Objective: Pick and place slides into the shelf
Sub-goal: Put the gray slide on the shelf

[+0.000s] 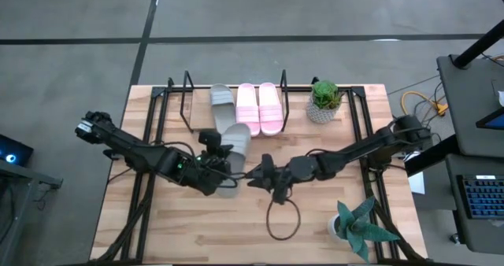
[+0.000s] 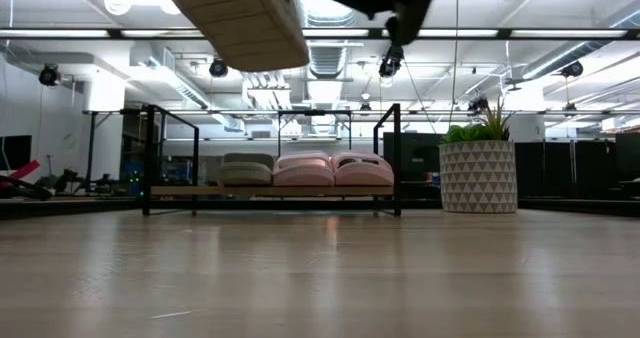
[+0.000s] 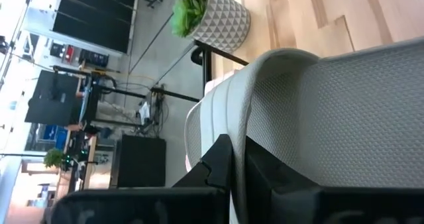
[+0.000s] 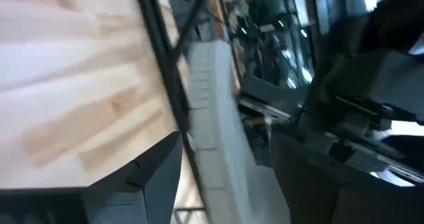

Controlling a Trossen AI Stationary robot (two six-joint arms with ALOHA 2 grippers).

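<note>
A grey-green slide (image 1: 236, 142) hangs above the table's middle with my left gripper (image 1: 223, 171) shut on it; the low view shows its ribbed sole (image 2: 240, 18) high up and tilted. My right gripper (image 1: 256, 174) stands open just to its right, and the slide's edge (image 4: 212, 138) shows between its spread fingers. On the shelf (image 1: 189, 108) at the far edge, another grey-green slide (image 1: 223, 101) and the pink pair (image 1: 260, 107) rest on their soles side by side. My left gripper pinches the slide's side rim (image 3: 240, 134) between its two fingers, one on the textured footbed side and one on the outer side. The slide is lifted clear of the table and tilted. My right gripper's fingers flank the slide's edge; whether they touch it I cannot tell.
A potted plant (image 1: 324, 101) in a patterned white pot stands right of the shelf. A second plant (image 1: 358, 227) is at the near right. A black cord loop (image 1: 283, 219) lies on the wood in front of the right gripper.
</note>
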